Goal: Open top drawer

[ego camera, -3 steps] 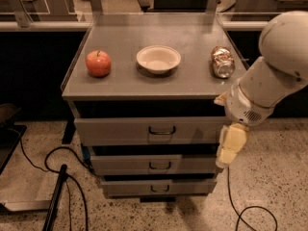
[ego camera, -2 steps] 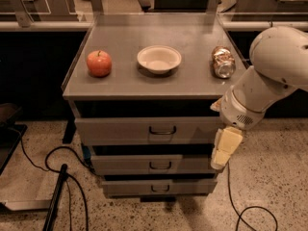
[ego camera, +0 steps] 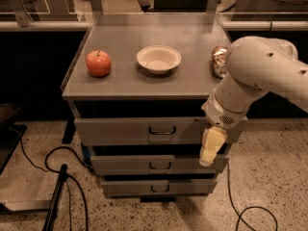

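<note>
Top drawer (ego camera: 120,130) sat shut just under the grey cabinet top (ego camera: 144,83), its small dark handle (ego camera: 162,130) in the middle. The gripper (ego camera: 208,158) hung by the drawer's right end, probably getting ready to reach that handle. I could not tell if its grip was wide or closed.

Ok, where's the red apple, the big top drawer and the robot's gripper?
Round red apple (ego camera: 98,63): camera view, middle of its skin.
Wide grey metal top drawer (ego camera: 120,130): camera view, left part of its flat front.
Cream gripper (ego camera: 208,158): camera view, its tip, hanging before the drawers' right side.
</note>
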{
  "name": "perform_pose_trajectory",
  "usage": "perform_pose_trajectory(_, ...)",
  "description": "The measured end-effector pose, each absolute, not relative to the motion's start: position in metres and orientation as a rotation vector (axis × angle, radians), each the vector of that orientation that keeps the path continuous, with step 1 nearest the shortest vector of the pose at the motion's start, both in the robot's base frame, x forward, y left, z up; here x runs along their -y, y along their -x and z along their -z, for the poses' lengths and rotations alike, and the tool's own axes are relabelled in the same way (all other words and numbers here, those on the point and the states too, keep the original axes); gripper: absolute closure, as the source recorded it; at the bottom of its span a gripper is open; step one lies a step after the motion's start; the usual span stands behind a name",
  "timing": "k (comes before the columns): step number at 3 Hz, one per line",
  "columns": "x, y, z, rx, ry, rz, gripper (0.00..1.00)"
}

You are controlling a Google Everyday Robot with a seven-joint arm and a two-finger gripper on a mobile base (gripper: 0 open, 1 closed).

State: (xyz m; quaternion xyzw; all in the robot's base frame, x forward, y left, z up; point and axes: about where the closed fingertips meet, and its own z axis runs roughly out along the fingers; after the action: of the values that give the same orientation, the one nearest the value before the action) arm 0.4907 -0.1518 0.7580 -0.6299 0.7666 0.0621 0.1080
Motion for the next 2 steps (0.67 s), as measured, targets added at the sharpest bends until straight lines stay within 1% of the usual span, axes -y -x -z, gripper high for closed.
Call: perform_pose_trajectory(2,0.15,-0.529,-0.718,-2.336,1.838,-0.147,0.0)
